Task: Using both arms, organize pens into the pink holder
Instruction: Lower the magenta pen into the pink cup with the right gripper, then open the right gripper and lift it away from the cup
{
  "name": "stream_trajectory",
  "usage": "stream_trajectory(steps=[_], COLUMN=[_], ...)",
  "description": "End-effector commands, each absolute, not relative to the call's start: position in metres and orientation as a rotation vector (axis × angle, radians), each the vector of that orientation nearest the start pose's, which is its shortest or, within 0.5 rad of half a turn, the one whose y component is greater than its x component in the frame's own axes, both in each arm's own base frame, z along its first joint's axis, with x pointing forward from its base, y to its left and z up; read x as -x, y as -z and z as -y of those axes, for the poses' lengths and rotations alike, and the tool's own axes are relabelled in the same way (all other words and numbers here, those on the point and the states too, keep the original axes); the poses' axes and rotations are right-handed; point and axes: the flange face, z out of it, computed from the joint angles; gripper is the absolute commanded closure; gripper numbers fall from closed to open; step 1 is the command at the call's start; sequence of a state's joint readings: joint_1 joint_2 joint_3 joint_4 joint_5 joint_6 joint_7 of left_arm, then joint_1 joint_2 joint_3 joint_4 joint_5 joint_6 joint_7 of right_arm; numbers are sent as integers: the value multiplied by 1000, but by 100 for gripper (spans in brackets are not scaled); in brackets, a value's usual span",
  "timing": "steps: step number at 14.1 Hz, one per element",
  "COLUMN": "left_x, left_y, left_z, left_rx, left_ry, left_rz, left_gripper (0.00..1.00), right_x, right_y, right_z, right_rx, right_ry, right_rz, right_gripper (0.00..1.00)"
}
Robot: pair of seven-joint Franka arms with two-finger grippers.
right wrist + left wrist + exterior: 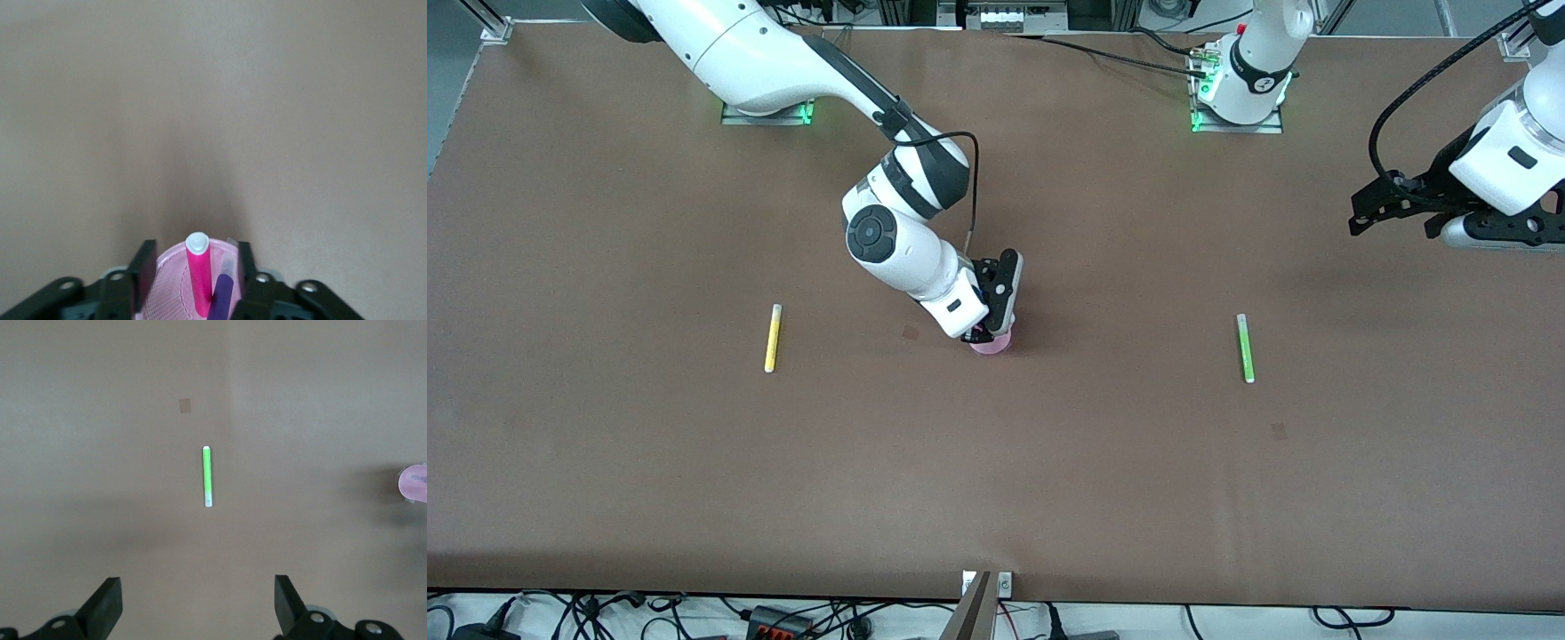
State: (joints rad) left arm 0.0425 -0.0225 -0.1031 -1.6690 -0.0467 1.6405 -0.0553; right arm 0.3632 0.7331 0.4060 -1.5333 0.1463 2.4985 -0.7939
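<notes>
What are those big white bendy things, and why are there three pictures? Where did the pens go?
Those are two robot arms, and each ends in a black pincher called a gripper. The big picture comes from a camera high above the brown table. The other two come from small cameras on the arms' wrists.

The right gripper is right over the pink holder, a little cup in the middle of the table. Its wrist camera shows the magenta pen and the purple pen standing inside the cup, between open fingers.

The left gripper waits up in the air, open and empty, looking down at the light green pen lying flat on the table. The yellow pen lies flat toward the right arm's end.
</notes>
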Motion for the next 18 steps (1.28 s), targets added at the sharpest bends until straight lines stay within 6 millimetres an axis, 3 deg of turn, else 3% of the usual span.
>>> stream_trajectory(steps=[1, 4, 6, 11, 18], left_x=[-552, -552, -552, -552, -552], left_y=[-601, -601, -601, -601, -603], left_z=[38, 38, 38, 38, 39], left_rx=[3172, 3172, 3172, 3172, 3172], left_ry=[-18, -18, -18, -18, -13], left_rz=[10, 10, 10, 5, 3], left_gripper=[0, 0, 0, 0, 0], right_x=[-562, -557, -555, -584, -615], right_y=[-314, -361, -392, -423, -431], right_z=[-471, -472, -463, -377, -278], right_rx=[2202, 2294, 2356, 2595, 2898], right_ry=[431, 404, 317, 74, -149], right_rz=[1666, 1522, 1450, 1153, 546], right_gripper=[0, 0, 0, 0, 0])
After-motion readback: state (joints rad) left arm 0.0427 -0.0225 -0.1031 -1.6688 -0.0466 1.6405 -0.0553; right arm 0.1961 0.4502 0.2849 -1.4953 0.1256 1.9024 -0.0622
